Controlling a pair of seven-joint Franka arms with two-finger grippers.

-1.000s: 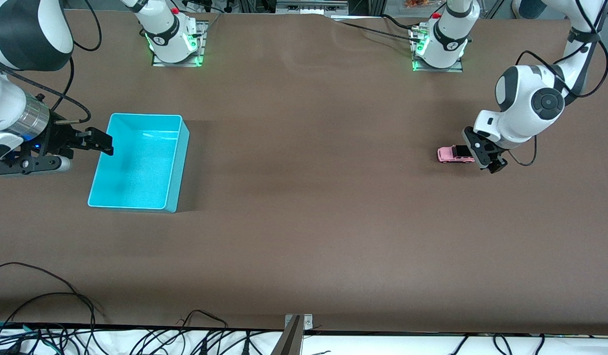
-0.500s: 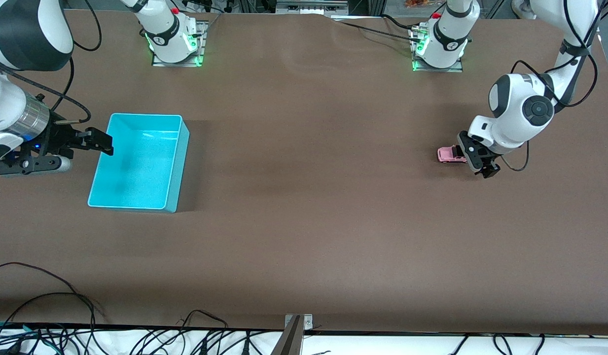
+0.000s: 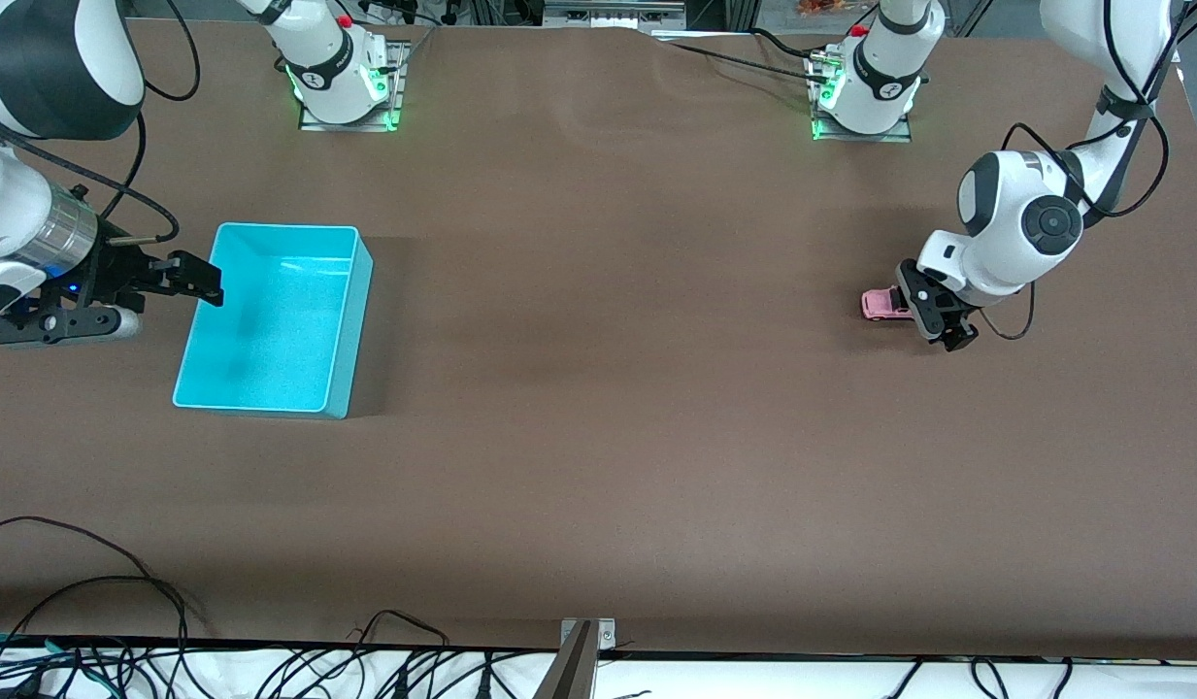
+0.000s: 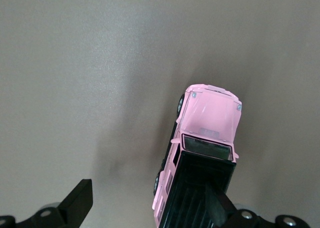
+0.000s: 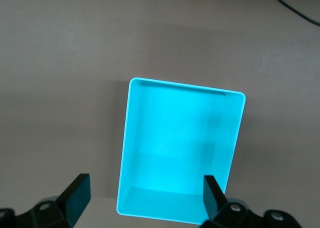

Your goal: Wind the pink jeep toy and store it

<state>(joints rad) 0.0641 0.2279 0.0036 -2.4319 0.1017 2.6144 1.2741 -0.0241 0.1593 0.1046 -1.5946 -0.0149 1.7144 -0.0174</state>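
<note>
The pink jeep toy [image 3: 879, 304] stands on the brown table toward the left arm's end. It has a pale pink body and black roof [image 4: 207, 123]. My left gripper [image 3: 933, 316] is low over the jeep's rear, open, with one finger [image 4: 220, 208] over the black roof and the other [image 4: 76, 208] well clear of the car's side; midway lies bare table [image 4: 147, 210]. The turquoise bin [image 3: 355, 320] is empty toward the right arm's end. My right gripper [image 3: 195, 280] waits open and empty over the bin's outer rim [image 5: 127, 138]; its midpoint [image 5: 145, 203] is over the bin.
The two arm bases [image 3: 341, 78] [image 3: 865, 87] stand at the table's edge farthest from the front camera. Cables [image 3: 93, 582] lie along the edge nearest that camera. A wide stretch of brown table lies between bin and jeep.
My left gripper has come down lower over the jeep, now covering its rear and roof. The jeep, bin and right arm have not moved.
</note>
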